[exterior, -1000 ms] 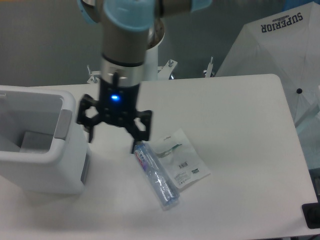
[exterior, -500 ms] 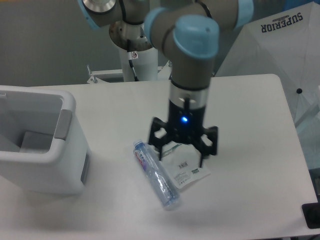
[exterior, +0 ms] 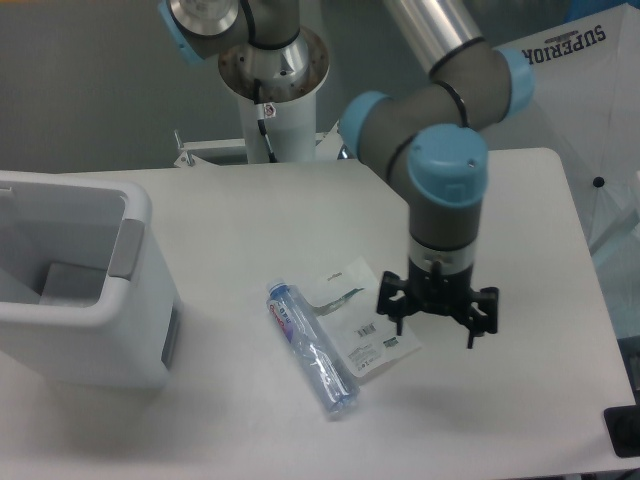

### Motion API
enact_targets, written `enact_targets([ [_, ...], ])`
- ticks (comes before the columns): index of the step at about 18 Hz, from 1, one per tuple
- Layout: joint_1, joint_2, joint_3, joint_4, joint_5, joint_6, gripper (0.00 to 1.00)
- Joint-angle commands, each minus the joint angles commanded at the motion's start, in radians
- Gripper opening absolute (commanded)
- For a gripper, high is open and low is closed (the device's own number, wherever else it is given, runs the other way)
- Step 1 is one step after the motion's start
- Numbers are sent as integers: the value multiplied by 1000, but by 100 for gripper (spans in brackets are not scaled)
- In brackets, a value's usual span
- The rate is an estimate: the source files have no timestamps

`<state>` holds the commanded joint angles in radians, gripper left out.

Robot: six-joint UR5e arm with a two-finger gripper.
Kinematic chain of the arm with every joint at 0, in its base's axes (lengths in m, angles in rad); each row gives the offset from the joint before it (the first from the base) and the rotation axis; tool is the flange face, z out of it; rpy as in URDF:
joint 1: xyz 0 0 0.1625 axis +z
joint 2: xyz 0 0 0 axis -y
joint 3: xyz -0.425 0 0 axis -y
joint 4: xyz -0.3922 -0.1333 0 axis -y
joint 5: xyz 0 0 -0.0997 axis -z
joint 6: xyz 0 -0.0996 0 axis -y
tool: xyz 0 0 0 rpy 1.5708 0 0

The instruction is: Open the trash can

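White table [exterior: 500, 200]; gripper [exterior: 436, 322] fingers spread wide, empty, trash can [exterior: 85, 300] well left, already open; risk: sweeping back knocks bottle [exterior: 312, 350].

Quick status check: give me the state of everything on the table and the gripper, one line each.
Trash can: upright at the table's left edge, top open, inside visible.
Water bottle: lying on its side, partly over the packet.
Plastic packet: lying flat, partly under the bottle.
Gripper: open, holding nothing, above the table to the right of the packet.
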<state>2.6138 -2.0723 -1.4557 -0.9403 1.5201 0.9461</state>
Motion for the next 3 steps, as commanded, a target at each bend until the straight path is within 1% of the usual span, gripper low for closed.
enact_targets([
  [3, 14, -31, 15, -2, 57, 118, 100],
])
